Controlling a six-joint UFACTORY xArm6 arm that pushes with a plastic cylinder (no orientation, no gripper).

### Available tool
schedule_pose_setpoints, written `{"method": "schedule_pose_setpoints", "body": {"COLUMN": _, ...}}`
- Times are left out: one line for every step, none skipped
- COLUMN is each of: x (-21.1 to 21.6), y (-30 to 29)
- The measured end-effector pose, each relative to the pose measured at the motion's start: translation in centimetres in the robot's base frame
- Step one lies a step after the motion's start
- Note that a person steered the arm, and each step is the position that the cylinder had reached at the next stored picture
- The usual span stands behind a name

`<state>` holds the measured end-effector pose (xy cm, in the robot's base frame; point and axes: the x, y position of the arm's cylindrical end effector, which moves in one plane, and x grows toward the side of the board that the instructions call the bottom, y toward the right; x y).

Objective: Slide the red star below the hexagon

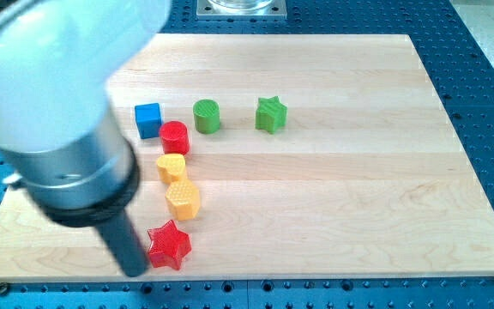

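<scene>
Red plastic star (169, 245) sits near-left of yellow plastic hexagon (183, 199); our tip (135, 270), no pincer, touches its left. Next: nudge right.

Landmark: yellow hexagon (183, 199). Directly below it sits red star (169, 245), nearly touching. My tip (135, 269) blocks star's left side. Above hexagon: yellow block (171, 167), red cylinder (175, 137), blue cube (148, 119) lined up in a rough row. Right of hexagon, wooden board (358, 197) lies wide open.
</scene>
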<state>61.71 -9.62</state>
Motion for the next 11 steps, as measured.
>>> {"method": "schedule_pose_setpoints", "body": {"x": 0.2, "y": 9.4}}
{"method": "schedule_pose_setpoints", "body": {"x": -1.9, "y": 16.7}}
{"method": "schedule_pose_setpoints", "body": {"x": -5.4, "y": 13.8}}
{"method": "schedule_pose_setpoints", "body": {"x": -4.5, "y": 9.1}}
{"method": "schedule_pose_setpoints", "body": {"x": -4.1, "y": 8.2}}
{"method": "schedule_pose_setpoints", "body": {"x": -2.4, "y": 7.2}}
{"method": "schedule_pose_setpoints", "body": {"x": -2.2, "y": 6.6}}
{"method": "schedule_pose_setpoints", "body": {"x": -2.2, "y": 6.6}}
{"method": "schedule_pose_setpoints", "body": {"x": -2.2, "y": 5.8}}
{"method": "schedule_pose_setpoints", "body": {"x": -2.2, "y": 5.1}}
{"method": "schedule_pose_setpoints", "body": {"x": -2.5, "y": 7.1}}
